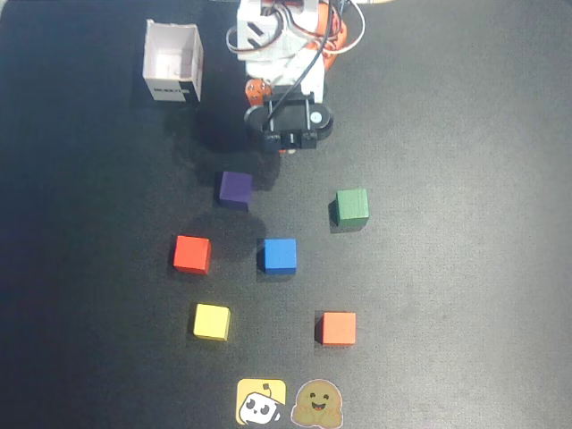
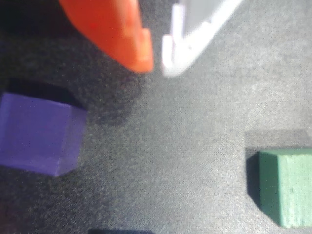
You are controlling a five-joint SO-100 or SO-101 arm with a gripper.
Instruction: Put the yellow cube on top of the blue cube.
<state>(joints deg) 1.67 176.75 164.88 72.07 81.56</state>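
Pincer (image 2: 157, 62) first: in the wrist view its orange finger (image 2: 117, 34) and white finger (image 2: 195, 34) sit nearly together, a thin slit between the tips, nothing held. It hangs over bare dark mat (image 1: 465, 295), with the purple cube (image 2: 39, 136) to the left of that view and the green cube (image 2: 287, 187) at the right edge.

From overhead, the arm (image 1: 286, 63) sits at the top centre, folded back near its base, beside a white open box (image 1: 174, 63). Below it lie the purple and green cubes, then a red cube (image 1: 192, 254) and the blue cube (image 1: 279, 255) side by side but apart. The yellow cube (image 1: 212, 322) rests further down, lower left of the blue one, well apart from the pincer; an orange cube (image 1: 339, 328) sits to its right, and two stickers (image 1: 286, 402) lie at the bottom edge.

The reach has hardly begun, I judge. To do it well, the fingers should spread wide before descending, travel over the gap between red and blue without clipping either, and straddle two flat faces of the yellow cube squarely.
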